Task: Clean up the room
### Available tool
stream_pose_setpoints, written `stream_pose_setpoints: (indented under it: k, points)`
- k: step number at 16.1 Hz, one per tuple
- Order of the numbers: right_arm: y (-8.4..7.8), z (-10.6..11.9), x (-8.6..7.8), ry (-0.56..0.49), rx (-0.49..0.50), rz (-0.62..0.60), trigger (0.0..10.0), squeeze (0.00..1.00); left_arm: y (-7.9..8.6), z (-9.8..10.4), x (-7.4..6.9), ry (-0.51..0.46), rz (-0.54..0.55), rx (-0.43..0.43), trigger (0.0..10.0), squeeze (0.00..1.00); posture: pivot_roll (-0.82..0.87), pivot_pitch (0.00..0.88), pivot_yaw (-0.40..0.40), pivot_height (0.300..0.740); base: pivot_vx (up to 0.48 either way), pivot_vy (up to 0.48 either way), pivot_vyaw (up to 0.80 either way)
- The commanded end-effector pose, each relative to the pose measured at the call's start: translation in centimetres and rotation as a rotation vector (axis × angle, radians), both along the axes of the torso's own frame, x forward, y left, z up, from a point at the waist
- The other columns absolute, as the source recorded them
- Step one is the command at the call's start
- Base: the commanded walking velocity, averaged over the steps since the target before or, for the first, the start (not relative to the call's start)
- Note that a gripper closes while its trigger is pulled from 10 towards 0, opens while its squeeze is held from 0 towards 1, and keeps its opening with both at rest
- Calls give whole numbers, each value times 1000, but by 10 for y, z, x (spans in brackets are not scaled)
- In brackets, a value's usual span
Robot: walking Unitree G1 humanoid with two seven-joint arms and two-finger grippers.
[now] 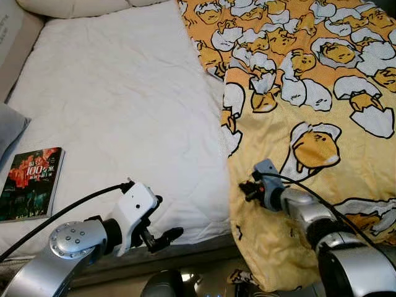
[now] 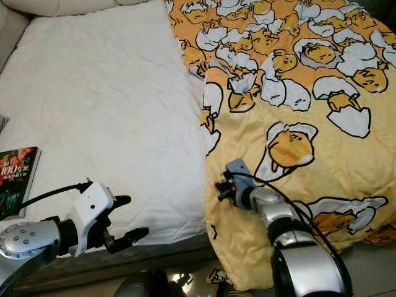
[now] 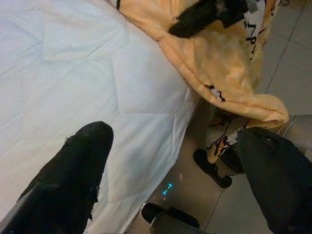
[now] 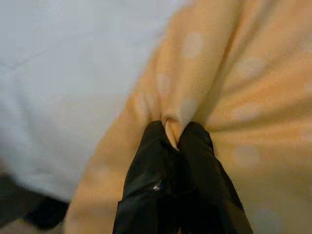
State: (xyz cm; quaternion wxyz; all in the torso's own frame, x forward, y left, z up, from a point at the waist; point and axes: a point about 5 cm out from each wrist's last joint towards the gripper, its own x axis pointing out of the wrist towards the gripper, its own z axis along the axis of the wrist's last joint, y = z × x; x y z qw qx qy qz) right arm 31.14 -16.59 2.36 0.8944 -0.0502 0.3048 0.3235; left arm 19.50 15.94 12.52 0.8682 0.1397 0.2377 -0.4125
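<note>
A yellow blanket printed with egg cartoons covers the right half of the bed and hangs over its front edge. My right gripper is shut on a fold of the blanket's left border near the front of the bed; the right wrist view has the yellow cloth pinched between the black fingertips. My left gripper is open and holds nothing, hovering at the front edge of the white mattress, left of the blanket.
A dark book with a red cover picture lies on the mattress at the left. A grey cushion is at the left edge and a cream pillow at the head. Tiled floor lies below the bed front.
</note>
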Motion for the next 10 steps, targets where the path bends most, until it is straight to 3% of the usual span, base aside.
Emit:
stream_pose_setpoints:
  k: [1,6,10]
  points:
    - [1,-9,-17,73,35,152,0,0,0,-3,-1,10,-2,3,10000,55,78,129,86,740,0,0,0]
    - [-9,-24,-65,238,58,443,0,0,-2,-4,2,5,-16,-3,10000,59,62,115,93,740,0,0,0]
    - [-12,-22,-86,275,77,475,0,0,-4,-5,5,2,-30,-7,10000,55,51,94,90,740,0,0,0]
